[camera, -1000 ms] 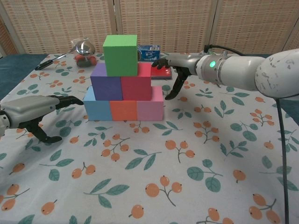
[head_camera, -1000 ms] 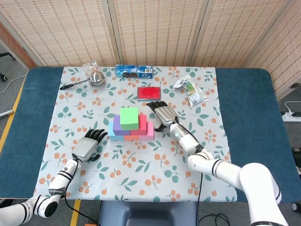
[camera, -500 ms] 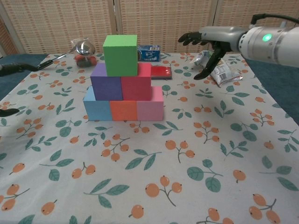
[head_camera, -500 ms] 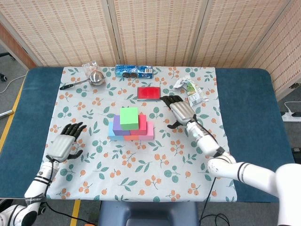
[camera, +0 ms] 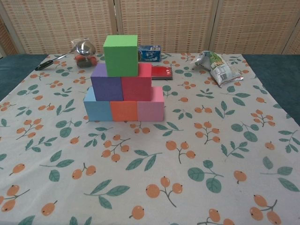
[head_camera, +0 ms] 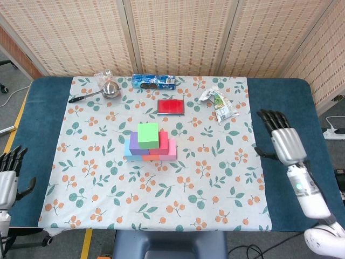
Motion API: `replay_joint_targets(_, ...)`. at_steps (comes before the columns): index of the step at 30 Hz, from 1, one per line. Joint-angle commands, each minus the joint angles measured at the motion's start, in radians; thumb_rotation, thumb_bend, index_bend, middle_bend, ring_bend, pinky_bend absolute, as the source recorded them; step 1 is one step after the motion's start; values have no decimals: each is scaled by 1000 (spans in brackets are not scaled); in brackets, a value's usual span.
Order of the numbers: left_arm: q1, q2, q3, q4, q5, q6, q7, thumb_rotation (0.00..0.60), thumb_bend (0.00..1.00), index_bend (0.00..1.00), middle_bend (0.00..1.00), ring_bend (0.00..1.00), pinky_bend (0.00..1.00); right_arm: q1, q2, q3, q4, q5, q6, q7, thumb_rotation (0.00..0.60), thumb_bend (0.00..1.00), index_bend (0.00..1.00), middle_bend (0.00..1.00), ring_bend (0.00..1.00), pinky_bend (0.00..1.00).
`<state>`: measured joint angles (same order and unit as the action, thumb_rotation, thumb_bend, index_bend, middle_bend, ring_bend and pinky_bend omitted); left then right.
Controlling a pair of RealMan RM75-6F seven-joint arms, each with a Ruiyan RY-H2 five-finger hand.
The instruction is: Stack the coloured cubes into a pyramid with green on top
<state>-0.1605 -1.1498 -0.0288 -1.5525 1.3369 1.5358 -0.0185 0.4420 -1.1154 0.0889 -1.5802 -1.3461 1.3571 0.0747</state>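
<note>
A pyramid of cubes stands mid-table. Its bottom row is a blue cube [camera: 97,109], an orange cube [camera: 123,110] and a pink cube [camera: 150,109]. On them sit a purple cube [camera: 106,87] and a red cube [camera: 137,87], with the green cube [camera: 121,55] [head_camera: 147,135] on top. My left hand [head_camera: 7,179] is open over the blue cloth at the left. My right hand [head_camera: 284,142] is open over the blue cloth at the right, holding nothing. Neither hand shows in the chest view.
A red flat box [head_camera: 171,107] lies behind the pyramid. A snack packet [head_camera: 220,102] lies at the back right, a blue biscuit pack [head_camera: 154,81] at the back centre, and a metal ladle [head_camera: 102,91] at the back left. The floral cloth [head_camera: 161,189] covers the table.
Both hands have drawn away from the pyramid, the left out to the left side and the right out to the right side. They have left the chest view. The cubes have not moved.
</note>
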Motion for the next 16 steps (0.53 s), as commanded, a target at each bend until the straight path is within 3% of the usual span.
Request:
replay_joint_targets(1,58,4,30,-2,1,38,-7,600,380,26,0,0,0,-168,4,-85,55,-111,185,107,600,133,0,12,0,0)
replay_joint_targets(9,124,-41,64,-25,61,95,57,600,371,10,0,0,0,-338,-28,-171,115,-188,318,185,600,133,0,8,0,0)
replay_joint_targets(16,138,-66,65,-24,100,100,107,600,372,9,0,0,0,-406,-58,-176,137,-232,384,179,600,134,0,8,0,0)
